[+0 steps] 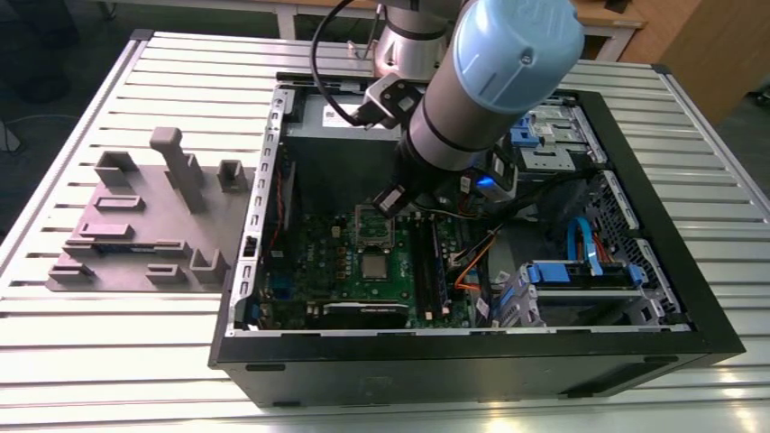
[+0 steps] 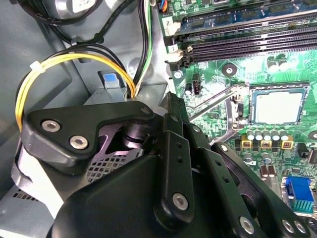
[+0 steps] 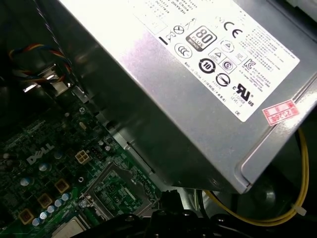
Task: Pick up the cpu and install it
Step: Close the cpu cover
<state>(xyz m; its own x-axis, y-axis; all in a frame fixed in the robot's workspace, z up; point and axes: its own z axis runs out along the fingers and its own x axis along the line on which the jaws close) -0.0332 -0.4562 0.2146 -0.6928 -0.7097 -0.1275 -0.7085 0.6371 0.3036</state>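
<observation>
While the gripper (image 2: 168,163), its jaws shut, hangs inside the case (image 1: 673,298), the square, shiny cpu (image 2: 277,107) lies flat on the green motherboard (image 2: 292,148).

slatted metal table (image 1: 108,343), wooden desk (image 1: 608,20)

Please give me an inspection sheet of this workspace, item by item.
Surface: slatted metal table, carrying an open PC case.
Job's things: cpu lies flat in its socket on the motherboard; socket frame open.
Clutter: grey fixture block beside the case.
Grippers: gripper inside the case, near the power supply, apart from the cpu.
Cables: yellow cable, tied; blue cables.
Surroundings: wooden furniture beyond the table.
</observation>
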